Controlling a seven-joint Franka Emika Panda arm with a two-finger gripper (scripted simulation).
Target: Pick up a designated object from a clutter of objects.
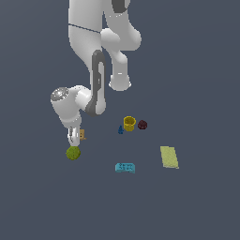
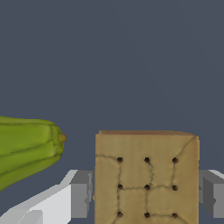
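1 gripper (image 2: 146, 192) jaws round 1 tan block (image 2: 146, 177), grip unclear | 1 green lump (image 2: 26, 146) beside | 1 yellow cup (image 1: 129, 123)

In the exterior view the arm's wrist covers most of the tan block (image 1: 83, 135), leaving a sliver. The wrist view cuts off the block's lower part, the green lump (image 2: 26, 146) and both pincer fingers (image 2: 81, 199). The tiny blue piece (image 1: 120, 130) is too small to identify.
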